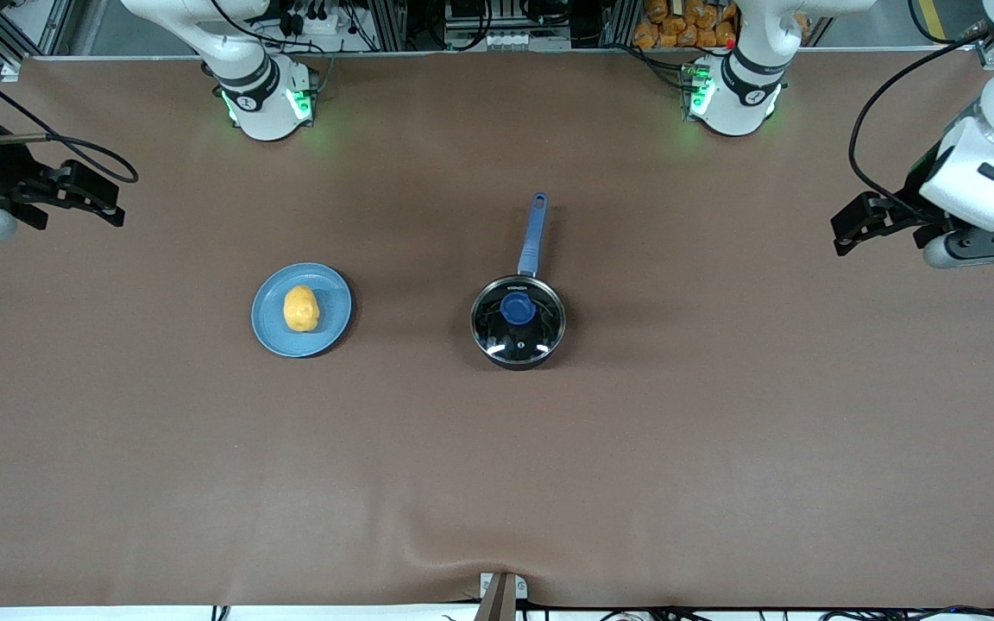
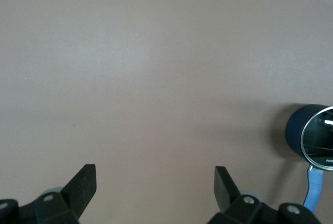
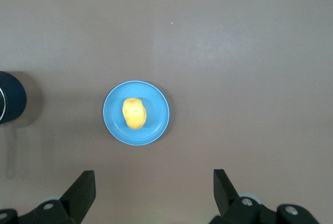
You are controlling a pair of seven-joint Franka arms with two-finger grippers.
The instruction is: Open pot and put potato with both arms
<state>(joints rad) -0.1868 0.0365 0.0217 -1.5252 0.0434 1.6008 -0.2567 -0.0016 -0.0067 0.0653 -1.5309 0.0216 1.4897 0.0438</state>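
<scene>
The black pot (image 1: 518, 323) stands mid-table with its glass lid and blue knob (image 1: 516, 308) on it; its blue handle (image 1: 532, 235) points toward the arms' bases. In the left wrist view the pot (image 2: 311, 135) shows at the edge. The yellow potato (image 1: 300, 309) lies on a light-blue plate (image 1: 268, 323), toward the right arm's end; the right wrist view shows the potato (image 3: 134, 113) too. My left gripper (image 1: 851, 226) hangs open over bare table at the left arm's end. My right gripper (image 1: 98, 200) hangs open at the right arm's end. Both hold nothing.
Brown cloth covers the table. The arms' bases (image 1: 266, 99) (image 1: 734, 95) stand along the edge farthest from the front camera. A small bracket (image 1: 501, 591) sits at the edge nearest that camera.
</scene>
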